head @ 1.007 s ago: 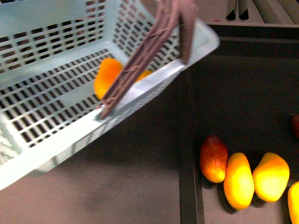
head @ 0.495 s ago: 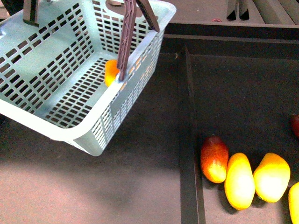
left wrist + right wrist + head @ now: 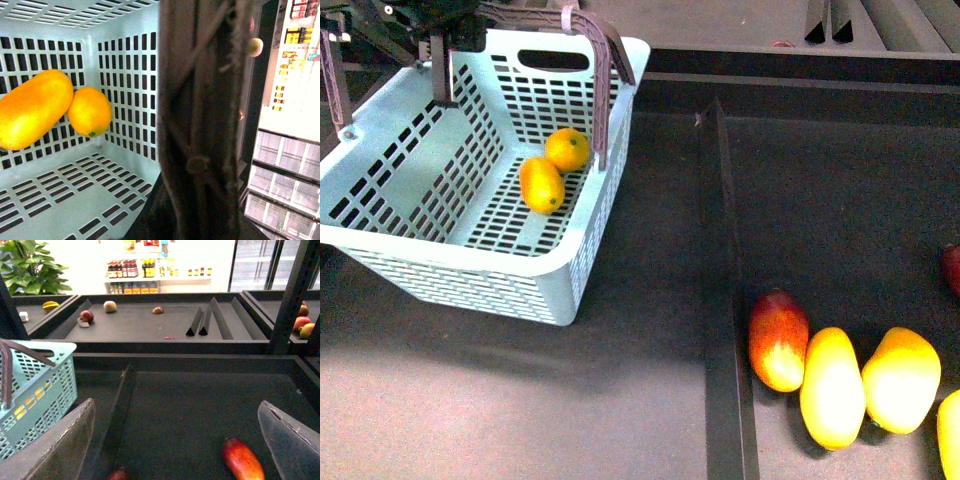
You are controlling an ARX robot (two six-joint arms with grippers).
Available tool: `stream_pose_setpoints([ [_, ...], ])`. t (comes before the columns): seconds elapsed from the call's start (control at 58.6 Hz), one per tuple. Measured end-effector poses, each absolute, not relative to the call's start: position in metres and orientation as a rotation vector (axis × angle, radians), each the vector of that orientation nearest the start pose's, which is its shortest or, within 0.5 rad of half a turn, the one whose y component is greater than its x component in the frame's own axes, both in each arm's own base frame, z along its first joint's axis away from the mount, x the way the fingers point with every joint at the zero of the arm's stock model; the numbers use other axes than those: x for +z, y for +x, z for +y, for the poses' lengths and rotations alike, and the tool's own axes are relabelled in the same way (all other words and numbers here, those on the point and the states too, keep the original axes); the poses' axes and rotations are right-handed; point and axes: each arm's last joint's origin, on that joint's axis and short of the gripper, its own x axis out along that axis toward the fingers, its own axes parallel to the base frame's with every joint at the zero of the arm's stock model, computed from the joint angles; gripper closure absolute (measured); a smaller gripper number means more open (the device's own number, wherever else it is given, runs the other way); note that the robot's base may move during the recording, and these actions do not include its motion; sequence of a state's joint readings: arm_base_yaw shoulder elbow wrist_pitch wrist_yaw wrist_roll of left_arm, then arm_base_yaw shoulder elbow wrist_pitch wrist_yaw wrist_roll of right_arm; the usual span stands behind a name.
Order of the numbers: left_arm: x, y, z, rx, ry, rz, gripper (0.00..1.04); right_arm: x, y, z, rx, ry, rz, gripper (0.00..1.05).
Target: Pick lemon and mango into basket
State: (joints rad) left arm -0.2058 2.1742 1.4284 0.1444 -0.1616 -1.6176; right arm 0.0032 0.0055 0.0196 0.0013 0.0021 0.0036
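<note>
From the front, the basket (image 3: pixel 470 250) sits tilted at the left of the dark surface (image 3: pixel 650 250), its brown handle (image 3: pixel 603 70) swung up and the left arm's black hardware at its far rim. The left pincer (image 3: pixel 430 30) is only partly in view there, and whether it is clamped on the handle I cannot tell from this angle. Inside lie the mango (image 3: pixel 541 185) and the lemon (image 3: pixel 567 150), touching, near the far right corner. To the right, past a raised divider (image 3: pixel 720 300), lie a red-blushed mango (image 3: pixel 778 340) and two yellow mangoes (image 3: pixel 831 388).

The left wrist camera looks down along the handle (image 3: pixel 200 125), which fills the middle of the picture, too close to show the fingers. The mango (image 3: pixel 32 115) and lemon (image 3: pixel 90 111) rest against the slotted wall, the lemon tucked into the corner.

The right wrist camera shows the right pincer (image 3: pixel 175 440) with its fingers (image 3: pixel 55 445) spread wide and nothing between them, hovering over the right-hand bin above a red-blushed fruit (image 3: pixel 243 460); the basket (image 3: pixel 35 390) sits off at the side.

Both fruits appear to be in already, so the risk is in the basket itself (it looks tipped, one end higher). If the handle is let go abruptly, the basket could rock or slide, and the round lemon would roll. A jerky lift could swing it and tip the fruit toward the low rim.
</note>
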Motion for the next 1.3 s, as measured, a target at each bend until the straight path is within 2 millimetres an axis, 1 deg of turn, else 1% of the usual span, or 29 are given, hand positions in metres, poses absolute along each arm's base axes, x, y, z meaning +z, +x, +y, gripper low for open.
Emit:
stream_pose_setpoints([
  [0.085, 0.143, 0.453, -0.097, 0.435, -1.449, 0.486, 1.00, 0.170, 0.097, 0.000, 0.001, 0.004, -0.015, 0.09],
  [0.205, 0.142, 0.442, -0.097, 0.440, -1.446, 0.498, 1.00, 0.170, 0.097, 0.000, 0.001, 0.004, -0.015, 0.09],
  [0.324, 0.142, 0.435, -0.099, 0.442, -1.447, 0.496, 1.00, 0.170, 0.097, 0.000, 0.002, 0.004, -0.015, 0.09],
  [0.393, 0.142, 0.430, -0.098, 0.463, -1.476, 0.487, 0.87, 0.170, 0.097, 0.000, 0.001, 0.004, -0.015, 0.09],
  [0.41, 0.141, 0.429, -0.098, 0.468, -1.478, 0.484, 0.85, 0.170, 0.097, 0.000, 0.001, 0.004, -0.015, 0.09],
  [0.461, 0.143, 0.424, -0.097, 0.495, -1.493, 0.457, 0.75, 0.170, 0.097, 0.000, 0.001, 0.004, -0.015, 0.09],
  [0.495, 0.150, 0.417, -0.094, 0.521, -1.512, 0.413, 0.64, 0.170, 0.097, 0.000, 0.001, 0.004, -0.015, 0.09],
  [0.512, 0.151, 0.416, -0.093, 0.523, -1.516, 0.405, 0.63, 0.170, 0.097, 0.000, 0.001, 0.004, -0.015, 0.09],
  [0.58, 0.164, 0.404, -0.088, 0.549, -1.537, 0.344, 0.50, 0.170, 0.097, 0.000, 0.001, 0.004, -0.015, 0.09],
  [0.631, 0.177, 0.391, -0.083, 0.574, -1.547, 0.299, 0.40, 0.170, 0.097, 0.000, 0.001, 0.004, -0.015, 0.09],
  [0.649, 0.178, 0.388, -0.081, 0.580, -1.545, 0.294, 0.38, 0.170, 0.097, 0.000, 0.001, 0.004, -0.015, 0.09],
  [0.666, 0.184, 0.381, -0.079, 0.604, -1.531, 0.283, 0.33, 0.170, 0.097, 0.000, 0.001, 0.004, -0.015, 0.09],
  [0.683, 0.185, 0.378, -0.078, 0.612, -1.523, 0.278, 0.31, 0.170, 0.097, 0.000, 0.001, 0.004, -0.015, 0.09],
  [0.802, 0.210, 0.342, -0.068, 0.675, -1.414, 0.239, 0.07, 0.170, 0.097, 0.000, 0.001, 0.004, -0.015, 0.09],
  [0.836, 0.215, 0.334, -0.066, 0.685, -1.400, 0.231, 0.06, 0.170, 0.097, 0.000, 0.001, 0.004, -0.015, 0.09],
  [0.905, 0.231, 0.320, -0.066, 0.697, -1.366, 0.224, 0.08, 0.170, 0.097, 0.000, 0.001, 0.004, -0.015, 0.09],
  [0.922, 0.234, 0.317, -0.066, 0.655, -1.348, 0.234, 0.09, 0.170, 0.097, 0.000, 0.001, 0.004, -0.015, 0.09],
  [0.956, 0.240, 0.310, -0.067, 0.451, -1.306, 0.243, 0.16, 0.170, 0.097, 0.000, 0.002, 0.004, -0.015, 0.09],
  [0.99, 0.243, 0.301, -0.068, 0.246, -1.160, 0.216, 0.23, 0.170, 0.097, 0.000, 0.001, 0.004, -0.015, 0.09],
  [1.024, 0.245, 0.292, -0.067, 0.138, -1.060, 0.170, 0.28, 0.170, 0.097, 0.000, 0.001, 0.004, -0.015, 0.09],
  [1.041, 0.246, 0.287, -0.066, 0.079, -0.942, 0.141, 0.31, 0.170, 0.097, 0.000, 0.001, 0.004, -0.015, 0.09],
  [1.075, 0.247, 0.275, -0.063, 0.009, -0.779, 0.072, 0.39, 0.170, 0.097, 0.000, 0.001, 0.004, -0.015, 0.09],
  [1.109, 0.246, 0.265, -0.059, -0.020, -0.576, 0.017, 0.46, 0.170, 0.097, 0.000, 0.002, 0.004, -0.015, 0.09],
  [1.126, 0.246, 0.263, -0.057, -0.022, -0.555, 0.006, 0.47, 0.170, 0.097, 0.000, 0.001, 0.004, -0.015, 0.09],
  [1.143, 0.244, 0.257, -0.052, -0.020, -0.421, -0.015, 0.53, 0.170, 0.097, 0.000, 0.001, 0.004, -0.015, 0.09],
  [1.178, 0.235, 0.245, -0.044, -0.006, -0.256, -0.021, 0.63, 0.170, 0.097, 0.000, 0.001, 0.004, -0.015, 0.09],
  [1.212, 0.226, 0.237, -0.039, -0.005, -0.156, -0.006, 0.72, 0.170, 0.097, 0.000, 0.001, 0.004, -0.015, 0.09],
  [1.263, 0.212, 0.222, -0.031, -0.005, -0.071, 0.017, 0.88, 0.170, 0.097, 0.000, 0.001, 0.004, -0.015, 0.09],
  [1.297, 0.209, 0.218, -0.029, -0.003, -0.057, 0.018, 0.94, 0.170, 0.097, 0.000, 0.001, 0.004, -0.015, 0.09],
])
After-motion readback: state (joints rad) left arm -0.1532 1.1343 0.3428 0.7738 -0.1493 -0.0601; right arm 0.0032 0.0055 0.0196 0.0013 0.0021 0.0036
